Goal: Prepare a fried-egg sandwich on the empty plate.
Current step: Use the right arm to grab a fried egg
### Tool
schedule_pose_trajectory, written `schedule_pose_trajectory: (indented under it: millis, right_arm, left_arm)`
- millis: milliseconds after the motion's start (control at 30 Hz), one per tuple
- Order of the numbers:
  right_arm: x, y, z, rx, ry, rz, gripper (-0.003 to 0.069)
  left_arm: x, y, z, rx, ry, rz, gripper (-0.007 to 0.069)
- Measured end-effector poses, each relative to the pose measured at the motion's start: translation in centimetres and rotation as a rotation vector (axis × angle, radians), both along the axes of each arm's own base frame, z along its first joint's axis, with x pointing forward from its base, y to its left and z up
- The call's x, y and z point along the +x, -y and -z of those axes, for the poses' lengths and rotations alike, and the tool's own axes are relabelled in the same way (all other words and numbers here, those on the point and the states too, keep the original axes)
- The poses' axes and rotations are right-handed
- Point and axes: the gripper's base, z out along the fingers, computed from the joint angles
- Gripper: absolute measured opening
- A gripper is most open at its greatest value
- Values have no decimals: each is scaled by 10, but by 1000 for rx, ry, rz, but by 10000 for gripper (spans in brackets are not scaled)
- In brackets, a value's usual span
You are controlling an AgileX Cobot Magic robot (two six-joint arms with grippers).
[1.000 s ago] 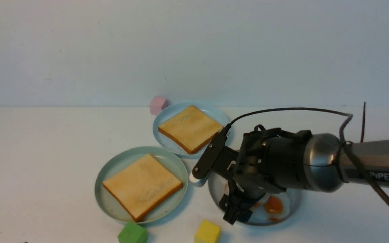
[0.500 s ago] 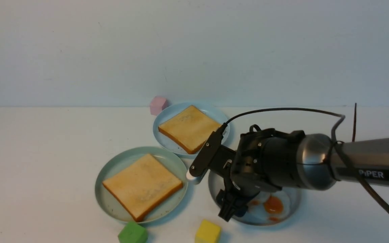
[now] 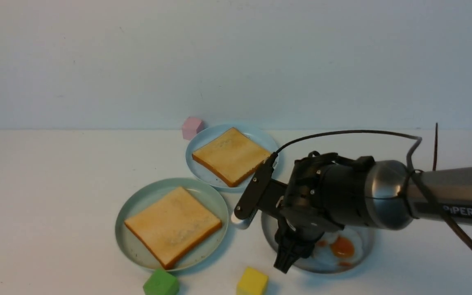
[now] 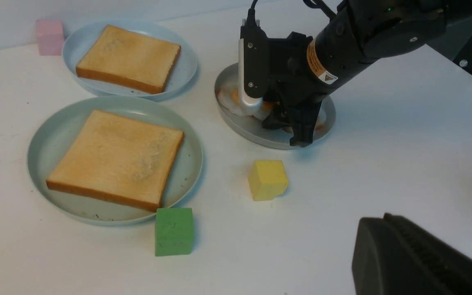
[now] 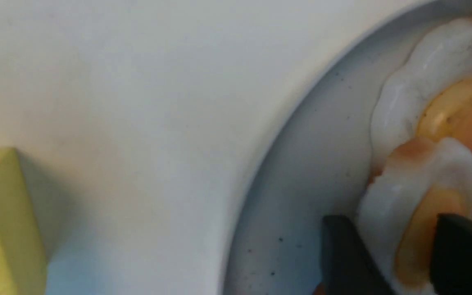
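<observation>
Three plates sit close together on the white worktop point(image 3: 55, 205). The mint-green plate point(image 3: 137, 201) is towards our left, the light blue plate point(image 3: 203, 141) is just behind it, and the grey speckled plate point(image 3: 368, 246) is to the right. The base toast point(image 3: 173, 225) lies flat on the mint-green plate, with one corner turned towards the grey plate. The second toast point(image 3: 231, 155) waits on the blue plate.

The fried egg point(image 3: 342, 248) lies on the grey plate, under our right arm. Our right gripper point(image 5: 410, 250) is closing around the egg's near edge, but has not pinched it yet. From there the base toast lies to the left and a little farther forward, across the narrow gap between the plates, so we judge the carry to be a short leftward one.

The left gripper point(image 4: 408, 254) hangs clenched on nothing, near the worktop's front. The yellow cube point(image 3: 252, 282) sits nearer to us than that path.
</observation>
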Motion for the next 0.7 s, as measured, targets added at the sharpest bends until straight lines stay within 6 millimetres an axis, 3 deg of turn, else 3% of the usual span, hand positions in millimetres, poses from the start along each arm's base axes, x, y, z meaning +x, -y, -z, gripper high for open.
schedule_pose_trajectory:
  millis: [33, 67, 100, 200, 533, 700]
  right_arm:
    - [-2, 1, -3, 3, -1, 6, 145]
    - [-2, 3, -9, 8, 7, 11, 87]
    - [-2, 5, -13, 13, 15, 14, 74]
    - [-4, 8, -30, 35, 44, 21, 72]
    - [-9, 12, -46, 16, 64, 25, 55]
    - [-21, -15, -87, 47, 165, -55, 55]
  left_arm:
    - [0, 0, 0, 0, 0, 0, -13]
    - [0, 0, 0, 0, -1, 0, -13]
    - [0, 0, 0, 1, 0, 1, -13]
    - [0, 0, 0, 10, 7, 5, -13]
    - [0, 0, 0, 19, 13, 7, -13]
    - [1, -1, 0, 28, 24, 1, -13]
